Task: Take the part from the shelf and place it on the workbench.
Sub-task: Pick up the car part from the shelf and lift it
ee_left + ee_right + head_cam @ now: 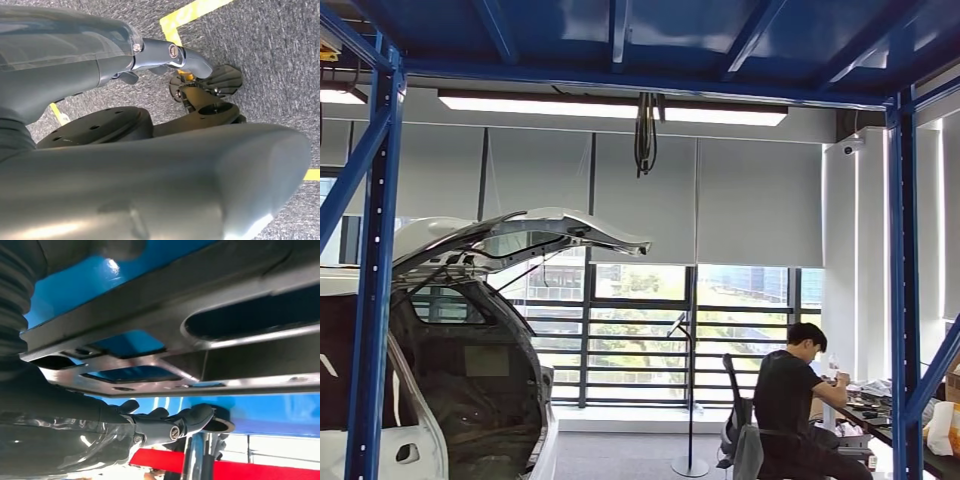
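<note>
Right robot hand (166, 427) lies stretched alongside the long metal part (211, 335), grip unclear; left robot hand (162, 52) hangs empty, fingers apart.

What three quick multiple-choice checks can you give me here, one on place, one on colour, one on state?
1. Where is the car in the head view?
A. left
B. right
C. behind the person

2. What colour is the floor tape in the left wrist view?
A. red
B. yellow
C. white

3. The car's tailgate is:
A. shut
B. raised
C. removed

Answers:
1 A, the car stands at the left and the person sits at the right.
2 B, the tape is yellow on grey carpet.
3 B, the tailgate is lifted above the open boot.
</note>
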Available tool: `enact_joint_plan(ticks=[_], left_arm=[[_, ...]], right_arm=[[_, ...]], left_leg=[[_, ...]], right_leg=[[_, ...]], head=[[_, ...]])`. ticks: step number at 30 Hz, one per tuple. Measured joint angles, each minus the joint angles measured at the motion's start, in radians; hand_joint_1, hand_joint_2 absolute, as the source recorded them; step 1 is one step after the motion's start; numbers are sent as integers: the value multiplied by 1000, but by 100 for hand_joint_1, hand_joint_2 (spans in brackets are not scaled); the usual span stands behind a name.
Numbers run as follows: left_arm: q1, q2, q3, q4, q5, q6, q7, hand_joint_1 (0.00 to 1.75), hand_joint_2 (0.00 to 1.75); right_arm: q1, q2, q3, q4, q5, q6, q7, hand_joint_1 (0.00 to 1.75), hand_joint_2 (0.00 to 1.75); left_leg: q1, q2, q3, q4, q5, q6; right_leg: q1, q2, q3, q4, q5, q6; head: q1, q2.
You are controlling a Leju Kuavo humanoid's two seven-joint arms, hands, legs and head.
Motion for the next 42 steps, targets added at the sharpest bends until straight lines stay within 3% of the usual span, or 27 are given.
enact_joint_plan(ticks=[14, 18, 35, 38, 42], left_arm=[[4, 0, 0, 0, -9, 10, -28, 0, 0], [6, 0, 0, 0, -11, 13, -41, 0, 175], [8, 0, 24, 0, -5, 35, -39, 0, 175], [11, 0, 31, 0, 3, 26, -43, 0, 175], [15, 0, 48, 0, 12, 12, -55, 0, 175]], right_arm=[[1, 6, 37, 28, 18, -96, 46, 175, 175], [8, 0, 38, 20, 18, -107, 49, 175, 175], [71, -18, 39, -148, -14, -113, -5, 175, 175], [95, -17, 34, -226, -157, -72, -98, 175, 175], [182, -12, 11, -419, -524, 33, -292, 175, 175]], left_leg=[[0, 0, 1, 0, 0, 0], [0, 0, 1, 0, 0, 0], [0, 0, 0, 0, 0, 0], [0, 0, 0, 0, 0, 0], [0, -1, 0, 0, 0, 0]], right_leg=[[0, 0, 0, 0, 0, 0], [0, 0, 1, 0, 0, 0], [0, 0, 0, 0, 0, 0], [0, 0, 0, 0, 0, 0], [0, -1, 0, 0, -1, -1]], head=[[0, 0], [0, 0], [0, 0], [0, 0], [0, 0]])
